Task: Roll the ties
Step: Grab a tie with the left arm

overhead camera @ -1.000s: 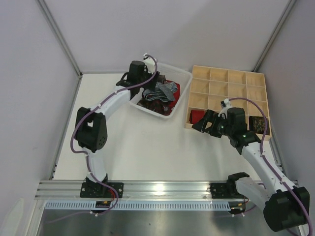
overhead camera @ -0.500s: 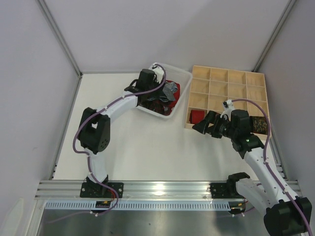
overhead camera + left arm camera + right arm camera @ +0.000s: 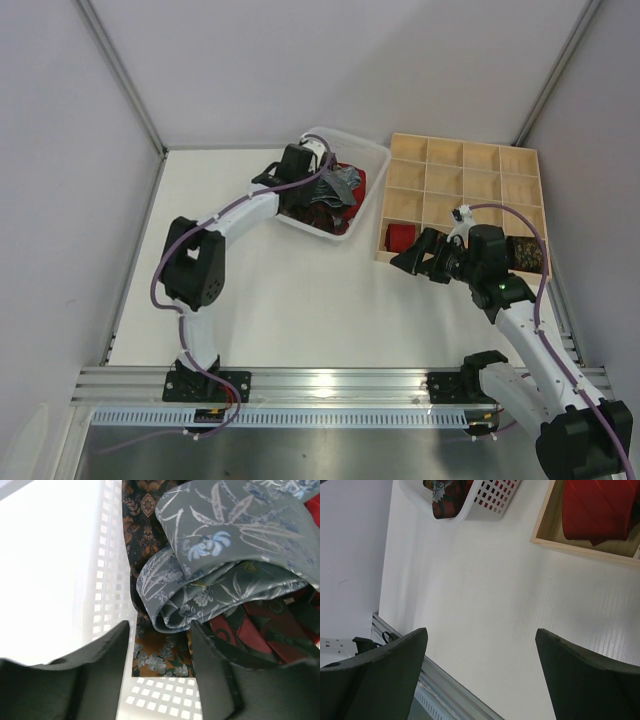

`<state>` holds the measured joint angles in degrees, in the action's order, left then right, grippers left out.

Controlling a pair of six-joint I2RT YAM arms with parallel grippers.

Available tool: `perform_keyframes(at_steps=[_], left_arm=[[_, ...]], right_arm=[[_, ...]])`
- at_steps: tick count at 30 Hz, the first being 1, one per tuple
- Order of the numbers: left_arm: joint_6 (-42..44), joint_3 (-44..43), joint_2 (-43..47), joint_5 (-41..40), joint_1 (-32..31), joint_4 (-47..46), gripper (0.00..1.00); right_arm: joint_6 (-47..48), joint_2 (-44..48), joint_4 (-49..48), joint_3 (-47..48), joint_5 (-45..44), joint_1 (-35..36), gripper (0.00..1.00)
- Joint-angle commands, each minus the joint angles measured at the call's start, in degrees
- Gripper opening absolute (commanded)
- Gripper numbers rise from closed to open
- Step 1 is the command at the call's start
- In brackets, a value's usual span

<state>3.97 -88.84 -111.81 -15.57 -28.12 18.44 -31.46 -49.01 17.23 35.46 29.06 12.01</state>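
Note:
Several loose ties lie piled in the white basket [image 3: 371,152]. A grey floral tie [image 3: 230,555] sits on top, folded over a dark paisley tie [image 3: 145,515], a brown flowered tie [image 3: 160,655] and a maroon tie [image 3: 260,630]. My left gripper [image 3: 160,640] reaches down into the basket, open. The grey tie's lower fold lies just past its fingertips and the brown tie shows between them. A rolled red tie [image 3: 400,237] sits in the wooden tray's near-left cell. My right gripper [image 3: 425,255] hovers open over the table just in front of it, holding nothing.
The wooden grid tray [image 3: 465,170] stands at the back right, with a dark roll [image 3: 525,252] in a near-right cell. The basket's lattice wall [image 3: 107,580] runs close beside my left finger. The table's front rail [image 3: 445,690] shows below the right gripper.
My left gripper moved toward the front of the table and deeper into the basket, over the tie pile, and its jaws narrowed slightly. The right arm barely moved and stayed open.

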Motion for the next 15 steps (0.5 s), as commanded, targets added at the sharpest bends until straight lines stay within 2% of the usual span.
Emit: perform_keyframes(at_steps=[1, 12, 15], left_arm=[[-1.77, -3.97, -1.65, -1.57, 1.05, 1.51, 0.54], [-2.65, -6.17, -4.64, 0.72, 2.37, 2.31, 0.52], [-2.74, -6.87, -5.87, 1.42, 2.63, 2.57, 0.47]], right_arm=[[-0.27, 1.03, -1.24, -0.31, 1.18, -0.32, 0.97], [-0.44, 0.06, -2.29, -0.48, 1.79, -0.67, 0.97], [-0.53, 0.06, -2.21, -0.48, 1.88, -0.76, 0.97]])
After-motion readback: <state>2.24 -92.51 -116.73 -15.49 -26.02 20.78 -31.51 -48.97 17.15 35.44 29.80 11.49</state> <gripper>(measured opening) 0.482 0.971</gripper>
